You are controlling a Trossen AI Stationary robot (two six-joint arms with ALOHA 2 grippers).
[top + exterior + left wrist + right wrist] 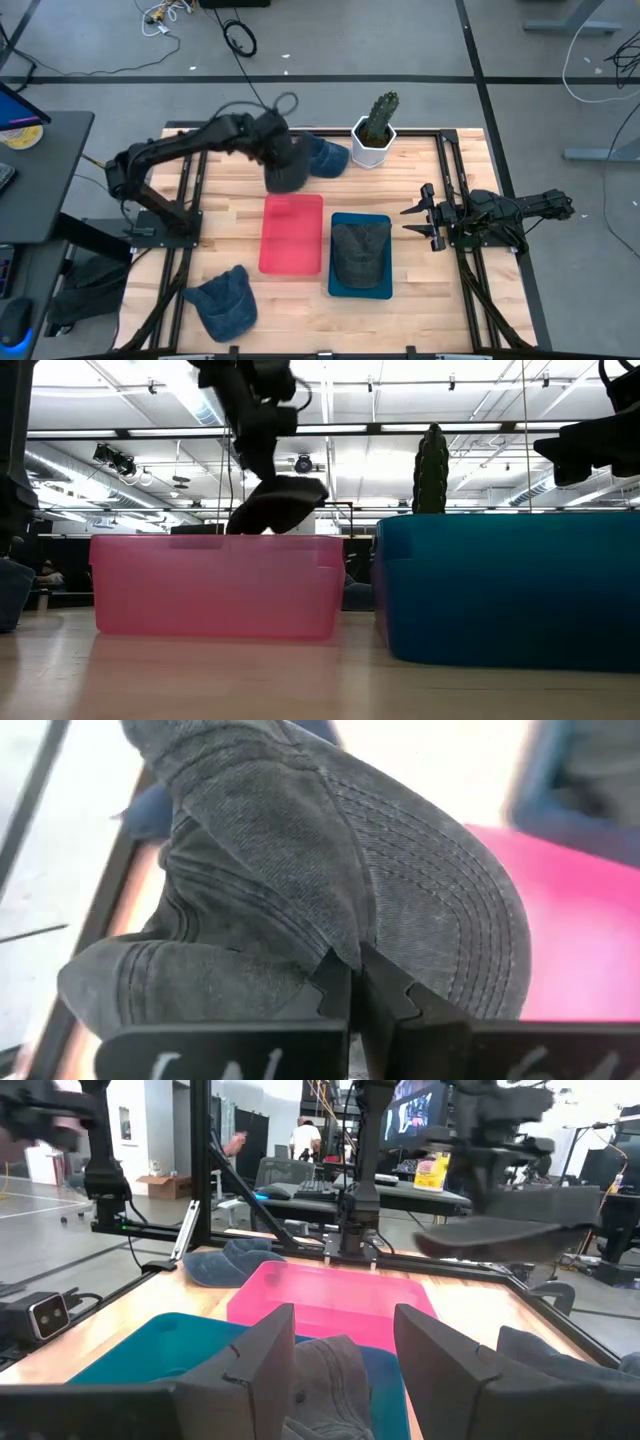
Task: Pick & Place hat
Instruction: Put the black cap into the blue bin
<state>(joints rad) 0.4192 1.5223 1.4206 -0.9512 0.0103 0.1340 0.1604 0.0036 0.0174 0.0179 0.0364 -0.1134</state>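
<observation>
Here the left gripper (283,168) pinches a grey hat (285,175) above the pink bin (292,235), fingers clamped tight.

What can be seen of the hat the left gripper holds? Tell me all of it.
The dark grey cap looks like washed denim, with rows of stitching across its curved brim. The left gripper is shut on its fabric, and it hangs in the air above the far end of the pink bin, touching nothing else.

The wooden table (420,300) carries a pink bin (291,235), blue bin (360,290), potted cactus (375,130) and two blue caps (222,300).
</observation>
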